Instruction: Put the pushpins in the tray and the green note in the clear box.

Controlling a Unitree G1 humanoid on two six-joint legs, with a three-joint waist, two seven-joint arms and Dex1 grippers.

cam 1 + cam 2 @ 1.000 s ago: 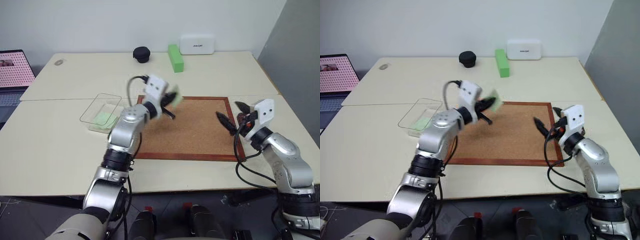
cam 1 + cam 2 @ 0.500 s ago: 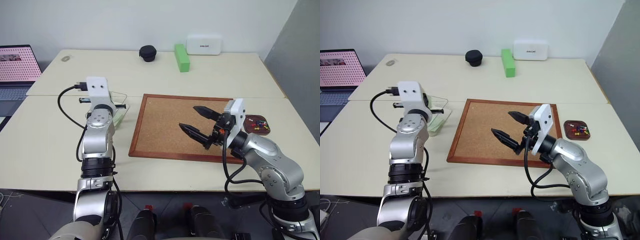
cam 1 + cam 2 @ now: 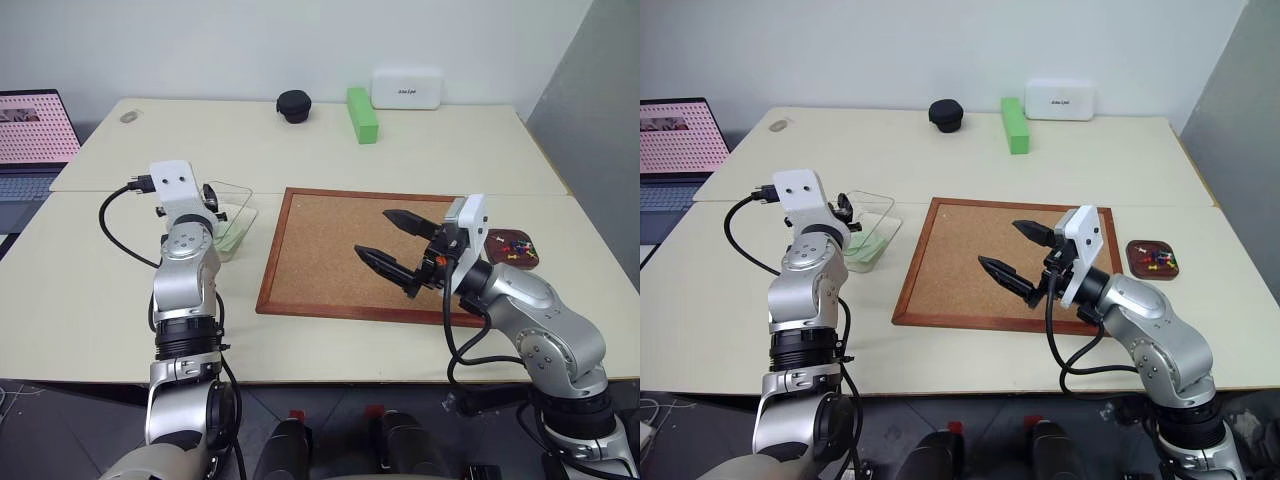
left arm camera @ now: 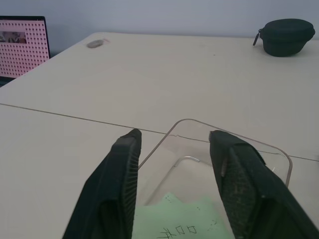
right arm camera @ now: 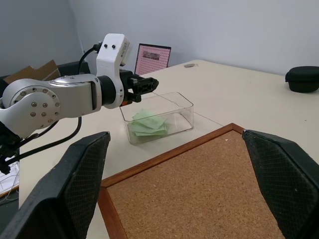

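While both grippers hover spread apart, left gripper [image 4: 172, 149] over clear box [image 3: 232, 215], right gripper [image 3: 392, 248] above corkboard [image 3: 330, 255], beige table [image 3: 300, 150], laptop [image 3: 30, 135] far left, white wall behind.

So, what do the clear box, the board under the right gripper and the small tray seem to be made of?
The clear box looks like glossy transparent plastic: the table and the green note show through its walls. The board looks like cork, a speckled matte brown surface, in a reddish frame that is probably wood. The tray is dark maroon with a slight sheen, perhaps plastic or lacquered wood; I cannot tell which.
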